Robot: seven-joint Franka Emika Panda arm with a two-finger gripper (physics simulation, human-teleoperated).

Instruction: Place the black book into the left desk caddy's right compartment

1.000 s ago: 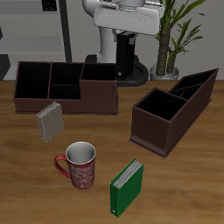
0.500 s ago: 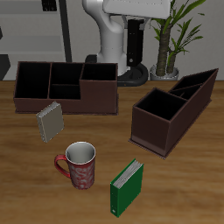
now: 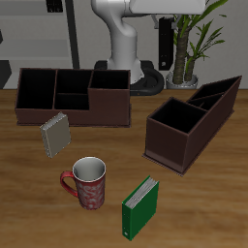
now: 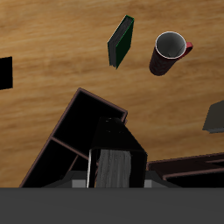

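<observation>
My gripper point(image 3: 177, 27) is raised over the back of the table and shut on the black book point(image 3: 177, 48), which hangs upright beneath it. The left desk caddy point(image 3: 180, 141), dark brown and set at an angle, stands in front of and below the book, with one large compartment toward the table's front and smaller ones behind. In the wrist view the black book point(image 4: 112, 159) shows its white page edges between my fingers, with my gripper point(image 4: 112, 180) around it. The left desk caddy point(image 4: 77, 124) lies open underneath.
A second dark caddy point(image 3: 73, 114) stands at the back on the other side. A grey book point(image 3: 55, 134) stands before it. A red mug point(image 3: 87, 182) and a green book point(image 3: 140, 206) stand near the front edge. A potted plant point(image 3: 194, 34) rises behind the left caddy.
My gripper has carried the black book sideways along the back of the table toward the left desk caddy and somewhat upward. Nothing on the table has moved.
</observation>
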